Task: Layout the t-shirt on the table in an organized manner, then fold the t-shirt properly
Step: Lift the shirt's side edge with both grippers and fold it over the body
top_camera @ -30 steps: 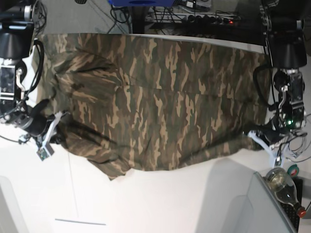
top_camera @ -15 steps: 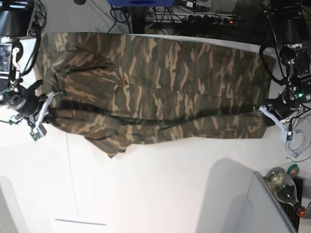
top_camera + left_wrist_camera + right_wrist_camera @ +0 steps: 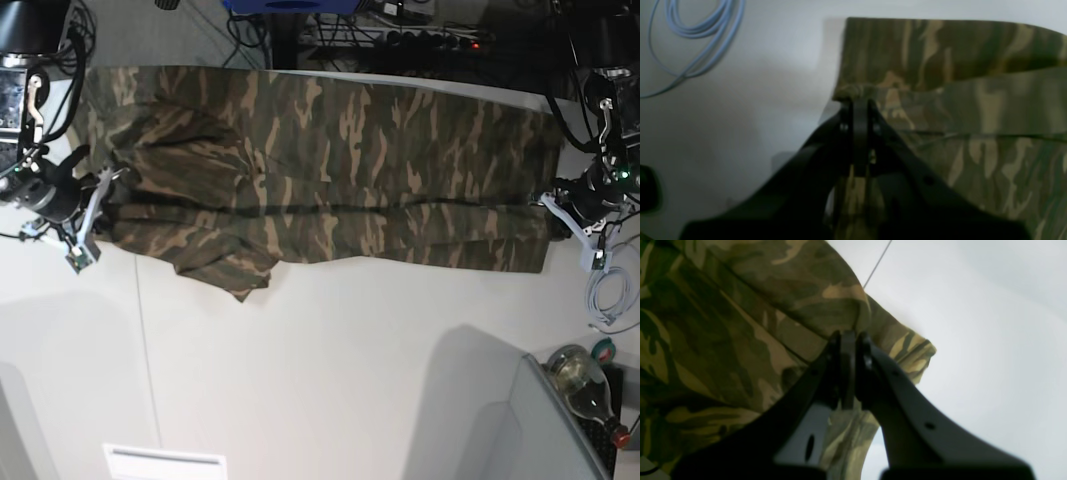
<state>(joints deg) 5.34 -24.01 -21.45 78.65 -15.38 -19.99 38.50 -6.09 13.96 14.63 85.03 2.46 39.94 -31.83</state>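
The camouflage t-shirt (image 3: 320, 170) lies stretched across the far part of the white table (image 3: 330, 370), its near edge folded back over itself. My left gripper (image 3: 553, 210) at the right side is shut on the shirt's edge; in the left wrist view (image 3: 858, 96) its fingers pinch a bunched corner of the shirt (image 3: 940, 100). My right gripper (image 3: 103, 190) at the left side is shut on the other end; in the right wrist view (image 3: 850, 336) it pinches a fold of the shirt (image 3: 740, 323). A sleeve (image 3: 225, 265) hangs toward the near side.
A coiled pale cable (image 3: 605, 290) lies right of the shirt, also in the left wrist view (image 3: 696, 40). A glass bottle (image 3: 585, 385) lies at the near right. A thin dark seam (image 3: 148, 350) runs across the table. Cables and a power strip (image 3: 400, 35) lie behind.
Both grippers have moved toward the far side of the table, carrying the shirt's near edge up over the body. The folded strip is now narrower and straighter.
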